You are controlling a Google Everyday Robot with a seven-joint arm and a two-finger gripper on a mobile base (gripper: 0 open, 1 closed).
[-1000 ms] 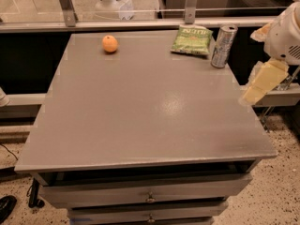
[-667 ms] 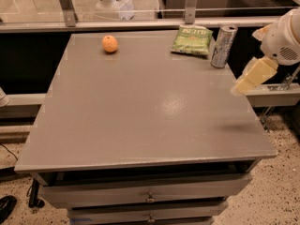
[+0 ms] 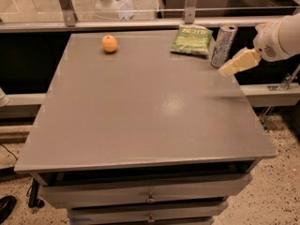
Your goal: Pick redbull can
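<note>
The redbull can stands upright near the far right corner of the desk, a slim silver cylinder with blue markings and a bright top rim. Just to the right of the can, and a little nearer to me, hangs the tool — a pale cream wedge slanting down and leftward toward the can's lower half. Its tip is close beside the can's base; I can't make out whether the two touch. The tool is open, and it has hold of nothing that I can see. Further right of the can, the white arm reaches in from beyond the desk's right edge.

Just left of the can a green snack bag lies flat, its right side close to the can. Well to the left of the can, at about the same depth, a small orange sits alone. Nearer to me than the can there is only grey desktop with a soft patch of glare.

Below the front edge, well down from the can, two drawers show, each with a small knob. Beyond the can a metal rail runs along the back of the desk with glass panes above it, and to the right of and below the can lies speckled floor.
</note>
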